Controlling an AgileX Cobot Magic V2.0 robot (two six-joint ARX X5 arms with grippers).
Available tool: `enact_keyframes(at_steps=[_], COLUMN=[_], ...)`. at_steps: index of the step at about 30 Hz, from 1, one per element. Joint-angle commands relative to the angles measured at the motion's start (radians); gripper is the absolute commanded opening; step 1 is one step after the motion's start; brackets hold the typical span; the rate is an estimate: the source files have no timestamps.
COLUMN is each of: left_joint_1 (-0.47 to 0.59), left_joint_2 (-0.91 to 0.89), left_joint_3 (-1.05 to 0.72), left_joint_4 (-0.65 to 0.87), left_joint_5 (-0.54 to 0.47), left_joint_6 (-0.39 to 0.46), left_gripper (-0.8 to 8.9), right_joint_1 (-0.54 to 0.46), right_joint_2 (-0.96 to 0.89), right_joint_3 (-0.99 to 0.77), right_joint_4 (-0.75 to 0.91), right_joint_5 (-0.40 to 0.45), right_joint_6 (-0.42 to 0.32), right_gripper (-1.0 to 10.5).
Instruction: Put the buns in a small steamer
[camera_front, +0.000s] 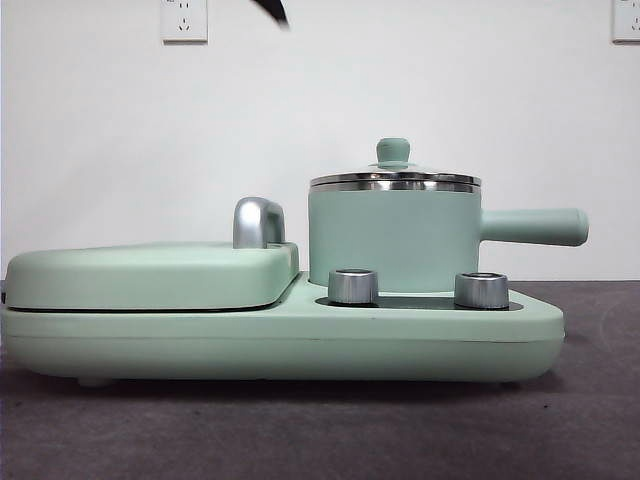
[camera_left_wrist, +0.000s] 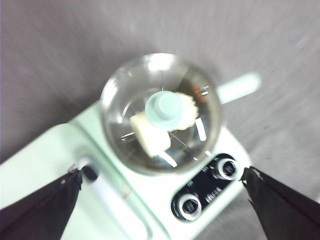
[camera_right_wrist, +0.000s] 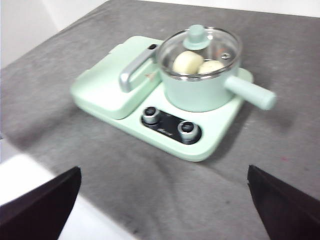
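The base (camera_front: 280, 335) is the landmark: a mint-green cooking unit resting on the grey table (camera_front: 320, 430).

Nearest on the base's front edge is a black control strip carrying two steel knobs (camera_front: 353, 286), side by side and apart from each other.

Directly behind the knobs, the steamer (camera_front: 393, 235) stands upright on the base. Its straight handle (camera_front: 533, 226) projects sideways past the end of the base. The glass lid (camera_right_wrist: 200, 47), with a green knob (camera_front: 393, 152) at its centre, sits closed on the steel rim.

Both buns are inside the steamer, visible through the lid. The smooth block bun (camera_left_wrist: 149, 135) and the ridged round bun (camera_left_wrist: 186, 111) lie touching each other on the steamer floor, partly hidden under the lid knob in the left wrist view.

Beside the steamer, the flat griddle lid (camera_front: 150, 275) covers the other half of the base. Its chrome handle (camera_front: 258, 222) lies on the side next to the steamer.

Left gripper (camera_left_wrist: 162, 182): above the steamer, jaws spread wide, holding nothing. The view is motion-blurred.

Right gripper (camera_right_wrist: 165, 192): raised on the knob side of the base, well apart from it, jaws spread wide, holding nothing.

Behind the base is a white wall with two sockets (camera_front: 184, 20). A black arm tip (camera_front: 272, 10) shows at the top edge of the front view; which arm it belongs to cannot be told.
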Motion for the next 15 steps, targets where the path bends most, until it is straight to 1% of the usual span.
enact_keyframes(at_steps=[1, 4, 7, 13, 15], left_joint_1=[-0.005, -0.005, -0.005, -0.005, -0.005], left_joint_2=[-0.111, -0.344, -0.516, -0.882, -0.997], left_joint_3=[-0.106, -0.377, -0.587, -1.011, -1.125], left_joint_4=[-0.034, -0.033, 0.003, 0.182, 0.245], left_joint_5=[0.005, 0.005, 0.005, 0.005, 0.005], left_joint_6=[-0.011, 0.014, 0.024, -0.022, -0.042], left_gripper=[5.28, 5.28, 5.28, 5.28, 5.28], right_joint_1=[0.005, 0.005, 0.005, 0.005, 0.005], right_joint_2=[0.0, 0.0, 0.0, 0.0, 0.0], right_joint_3=[0.008, 0.008, 0.008, 0.008, 0.008], right_joint_4=[0.009, 0.033, 0.052, 0.061, 0.061], right_joint_5=[-0.037, -0.067, -0.081, -0.081, -0.081], right_joint_6=[0.01, 0.01, 0.005, 0.001, 0.001], right_gripper=[5.8, 5.8, 5.8, 5.8, 5.8])
